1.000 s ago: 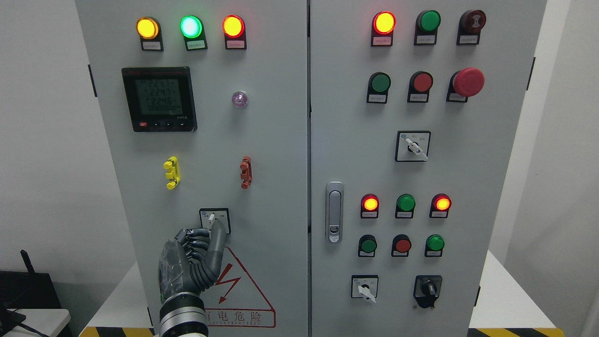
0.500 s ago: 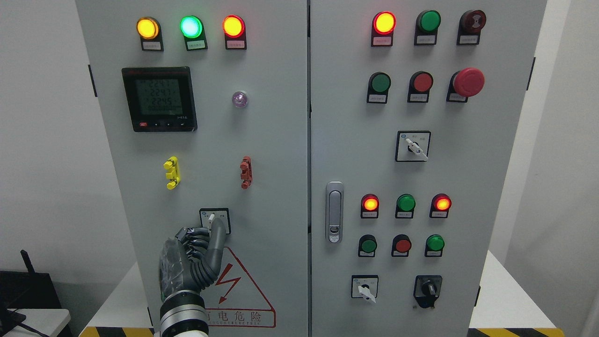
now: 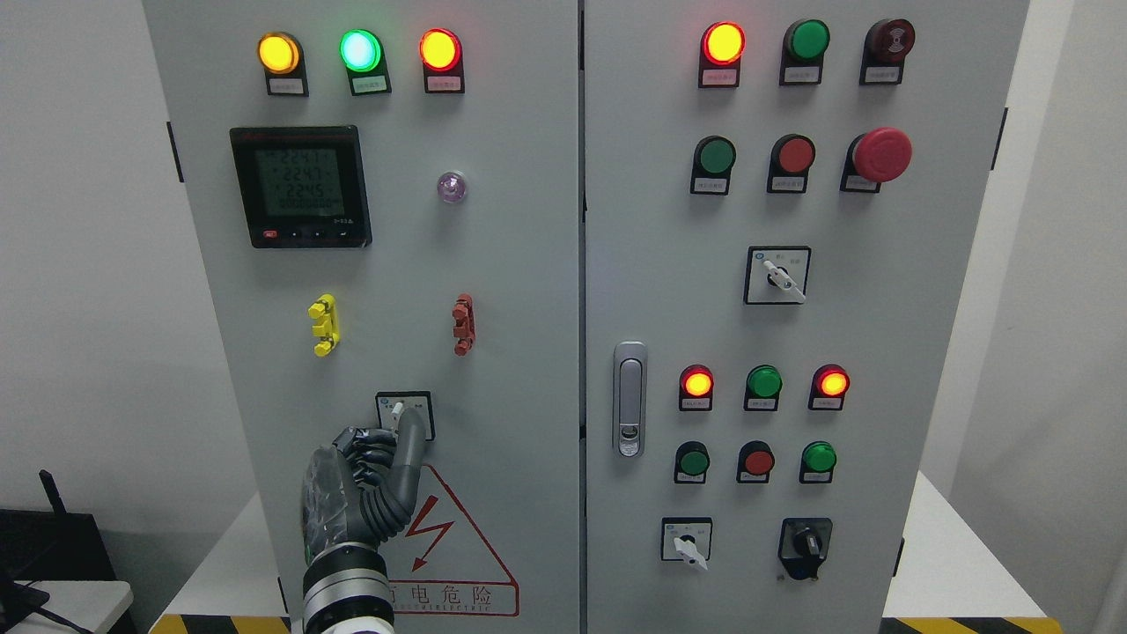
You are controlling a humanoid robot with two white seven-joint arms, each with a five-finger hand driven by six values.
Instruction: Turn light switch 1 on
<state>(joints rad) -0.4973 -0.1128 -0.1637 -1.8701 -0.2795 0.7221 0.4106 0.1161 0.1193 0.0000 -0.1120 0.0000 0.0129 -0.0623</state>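
A small rotary switch (image 3: 398,408) in a black-framed white plate sits low on the left door of the grey cabinet (image 3: 511,291), its white lever pointing up and to the left. My left hand (image 3: 387,445) rises from the bottom edge just below it. The index finger (image 3: 410,440) is stretched up and touches the lower right of the switch's lever. The other fingers are curled into the palm and hold nothing. The hand hides the lower part of the switch plate. My right arm does not show.
Above the switch are a yellow clip (image 3: 324,324), a red clip (image 3: 463,324), a digital meter (image 3: 299,186) and three lit lamps. The right door carries a handle (image 3: 629,399), push buttons, a red emergency button (image 3: 880,154) and more rotary switches. A hazard triangle (image 3: 449,537) lies beside my wrist.
Almost nothing differs: my left hand has shifted a few pixels to the right and stays with its index finger on the switch lever, which points the same way.
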